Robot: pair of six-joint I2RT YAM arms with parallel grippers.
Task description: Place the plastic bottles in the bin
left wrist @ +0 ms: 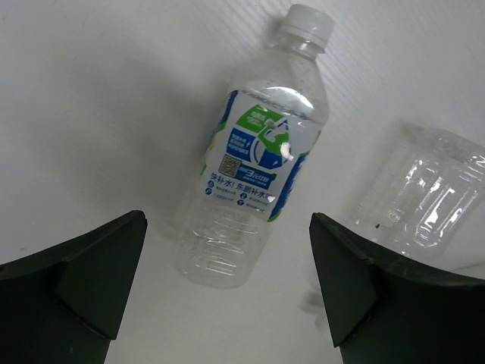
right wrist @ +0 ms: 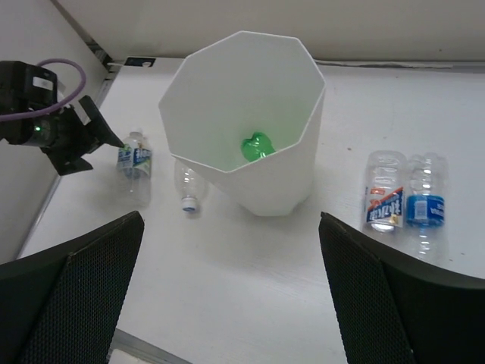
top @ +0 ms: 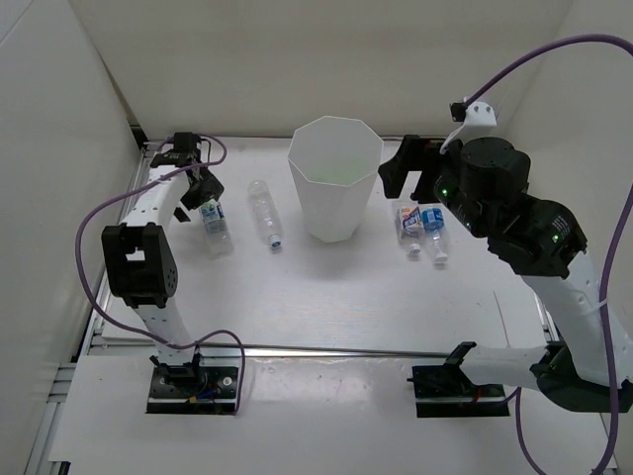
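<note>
Only green bottle inside bin; clear bottles outside.

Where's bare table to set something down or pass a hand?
Free: the broad strip of table between the bin and the arm bases. Crowded: left of the bin, labelled bottle and bare bottle by the left hand; right of it, a side-by-side bottle pair.

We're clearly in a robotics lab test cell: plain white panels box in a white worktop, a metal rail runs along the front, and purple cables loop off the bolted-down left arm and right arm
</note>
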